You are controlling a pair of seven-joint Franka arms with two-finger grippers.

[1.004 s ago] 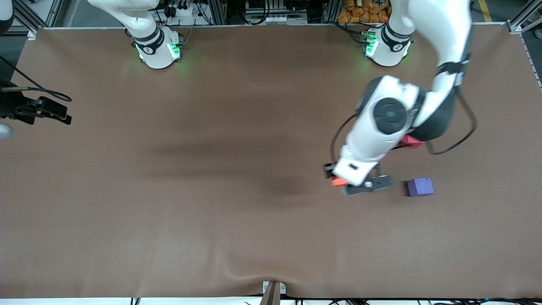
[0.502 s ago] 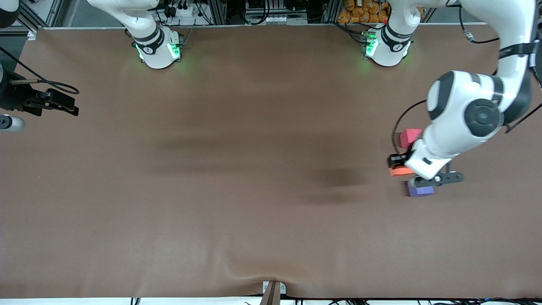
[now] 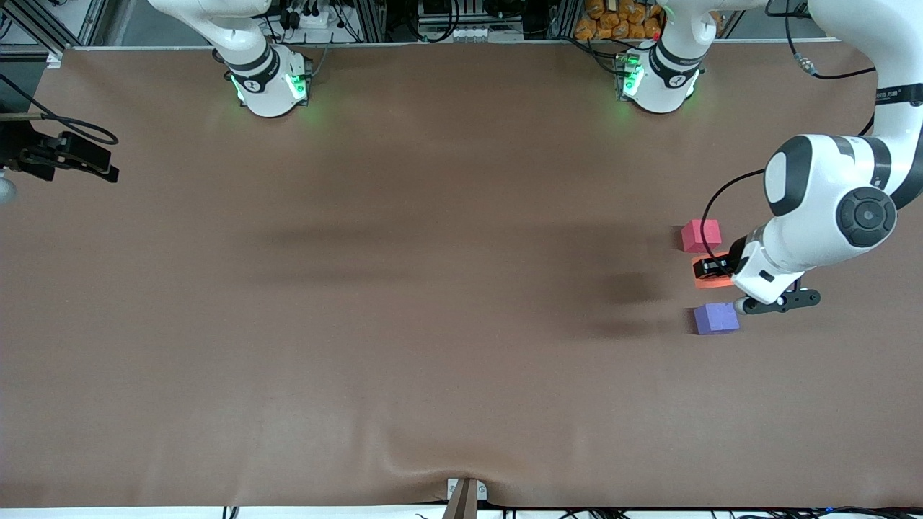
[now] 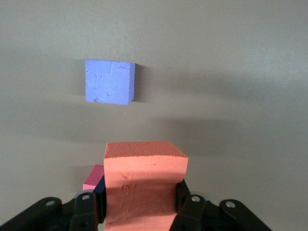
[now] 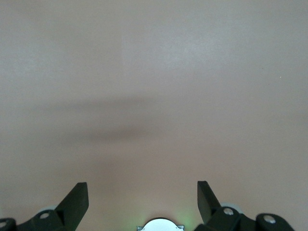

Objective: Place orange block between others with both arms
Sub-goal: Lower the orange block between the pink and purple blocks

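The orange block (image 3: 710,280) is pinched between the fingers of my left gripper (image 3: 714,271), which is shut on it. It sits over the gap between the pinkish-red cube (image 3: 701,236) and the purple-blue cube (image 3: 716,318). In the left wrist view the orange block (image 4: 144,185) fills the space between the black fingers (image 4: 184,198) of that gripper (image 4: 142,207). The purple-blue cube (image 4: 109,81) lies ahead on the mat, and a corner of the pinkish-red cube (image 4: 91,179) peeks out beside the block. My right gripper (image 5: 142,197) is open over bare mat at the right arm's end (image 3: 101,167).
The brown mat (image 3: 404,288) covers the table. Two green-lit arm bases (image 3: 270,83) (image 3: 656,79) stand along the edge farthest from the front camera. The right arm's base (image 5: 160,224) shows faintly in the right wrist view. A clamp (image 3: 465,494) sits at the mat's nearest edge.
The left arm swung toward its own end of the table, carrying the orange block from beside the purple-blue cube into the gap between the two cubes. The right gripper drifted slightly.
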